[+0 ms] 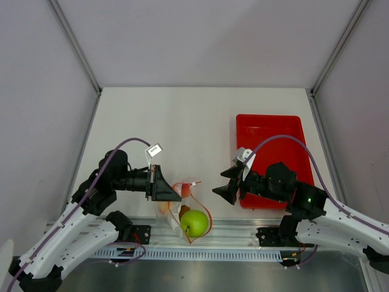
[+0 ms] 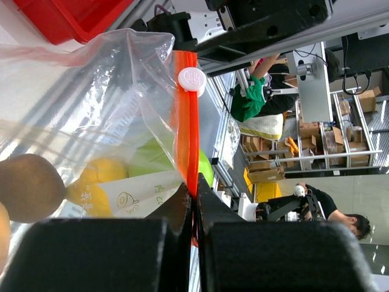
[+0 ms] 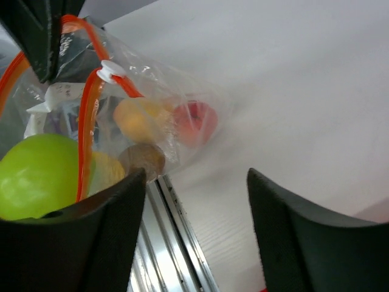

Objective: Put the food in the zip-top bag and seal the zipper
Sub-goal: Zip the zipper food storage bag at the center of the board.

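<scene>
The zip-top bag (image 1: 182, 210) hangs crumpled at the table's near edge, between the two arms. The food is inside it: a lime-green apple (image 1: 194, 223), a yellow piece (image 2: 97, 182), a brown piece (image 2: 27, 185), an orange one (image 3: 137, 118) and a red one (image 3: 197, 121). My left gripper (image 1: 176, 193) is shut on the zipper (image 2: 193, 146), pinching the orange-red strip below its white slider (image 2: 192, 79). The zipper (image 3: 88, 121) loops open around the apple (image 3: 36, 176) in the right wrist view. My right gripper (image 1: 220, 182) hangs open just right of the bag, nothing between its fingers (image 3: 91, 243).
A red rectangular tray (image 1: 270, 131) lies at the right, partly under the right arm. An aluminium rail (image 1: 237, 228) runs along the near edge just below the bag. White walls with metal posts enclose the table at the back and both sides.
</scene>
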Robot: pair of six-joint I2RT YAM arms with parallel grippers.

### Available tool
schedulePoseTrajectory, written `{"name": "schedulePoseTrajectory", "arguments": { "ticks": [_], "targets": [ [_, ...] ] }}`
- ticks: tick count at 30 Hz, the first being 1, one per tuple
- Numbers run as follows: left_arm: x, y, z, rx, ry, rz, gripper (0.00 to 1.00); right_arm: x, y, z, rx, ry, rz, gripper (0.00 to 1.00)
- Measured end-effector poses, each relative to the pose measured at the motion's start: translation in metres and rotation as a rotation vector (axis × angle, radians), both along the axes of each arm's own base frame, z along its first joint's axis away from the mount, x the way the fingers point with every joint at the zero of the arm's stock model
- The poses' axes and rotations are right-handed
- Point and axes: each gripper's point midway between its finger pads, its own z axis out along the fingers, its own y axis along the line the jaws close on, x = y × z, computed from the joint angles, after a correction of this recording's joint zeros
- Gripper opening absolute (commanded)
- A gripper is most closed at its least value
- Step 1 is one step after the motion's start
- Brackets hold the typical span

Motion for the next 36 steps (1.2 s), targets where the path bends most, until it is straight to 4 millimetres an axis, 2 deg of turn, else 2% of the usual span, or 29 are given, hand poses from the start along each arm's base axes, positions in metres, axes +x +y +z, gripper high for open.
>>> {"name": "schedulePoseTrajectory", "arguments": {
  "ticks": [2,8,12,16,24,31,36],
  "targets": [
    [-0.002,0.001,0.001,-0.003,0.002,-0.002,0.01,-0.002,0.007,0.0,-0.003,-0.014,0.073,0.64],
    [-0.012,0.007,0.004,-0.012,0.0,-0.015,0.01,0.004,0.021,-0.01,-0.017,-0.024,0.18,0.67],
    [-0.015,0.008,0.005,-0.015,0.0,-0.022,0.01,0.007,0.023,-0.001,0.031,-0.047,0.235,0.66],
    [-0.016,0.008,0.006,-0.015,0.008,-0.022,0.01,0.008,0.034,0.006,0.08,-0.056,0.32,0.66],
    [-0.016,0.008,0.006,-0.016,0.015,-0.023,0.0,0.0,0.054,-0.01,0.068,0.013,0.458,0.64],
    [-0.016,0.008,0.006,-0.019,0.023,-0.022,0.0,-0.004,0.06,0.0,0.094,-0.008,0.505,0.63],
    [-0.015,0.007,0.006,-0.016,0.028,-0.023,0.01,-0.008,0.073,0.012,0.107,-0.012,0.565,0.58]
  ]
}}
